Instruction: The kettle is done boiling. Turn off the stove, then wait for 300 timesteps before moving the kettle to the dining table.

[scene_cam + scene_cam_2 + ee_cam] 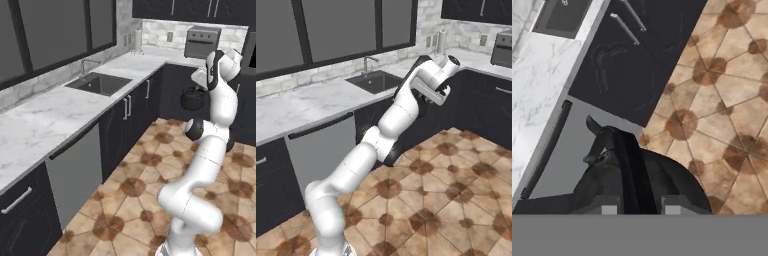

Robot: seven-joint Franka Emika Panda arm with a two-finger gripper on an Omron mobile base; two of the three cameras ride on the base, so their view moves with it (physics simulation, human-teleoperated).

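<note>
No text, label, brand, number or sign can be read on anything here.

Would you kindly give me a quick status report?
Gripper shut on kettle handle. Kettle hanging in the air over the tiled floor, beside the black cabinets. Nothing blocking.

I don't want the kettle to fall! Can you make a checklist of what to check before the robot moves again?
1. Gripper shut on the kettle handle: ok.
2. Kettle lifted off any surface, hanging over the floor: ok.
3. Kettle hanging level: cannot tell.
4. Kettle clear of the black cabinets: ok in the left base view.
5. Dining table in sight to head for: not ok.
6. Stove turned off: cannot tell.
</note>
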